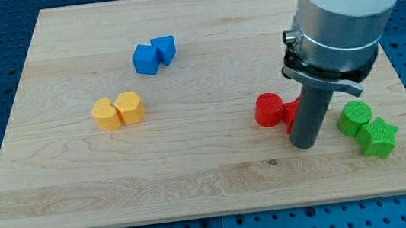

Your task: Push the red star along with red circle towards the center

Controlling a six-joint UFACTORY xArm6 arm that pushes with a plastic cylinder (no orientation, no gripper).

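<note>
The red circle (pixel 268 110) lies on the wooden board at the view's right of centre. The red star (pixel 291 111) touches its right side and is partly hidden behind my rod. My tip (pixel 304 145) rests on the board just below and right of the red star, touching or nearly touching it. The arm's grey and white body fills the view's upper right.
Two green blocks, a circle (pixel 354 117) and a star (pixel 378 138), sit right of my tip. Two blue blocks (pixel 146 59) (pixel 165 47) lie at upper centre-left. Two orange-yellow blocks (pixel 105 114) (pixel 131 107) lie at the left. The board's edge (pixel 214 214) runs along the bottom.
</note>
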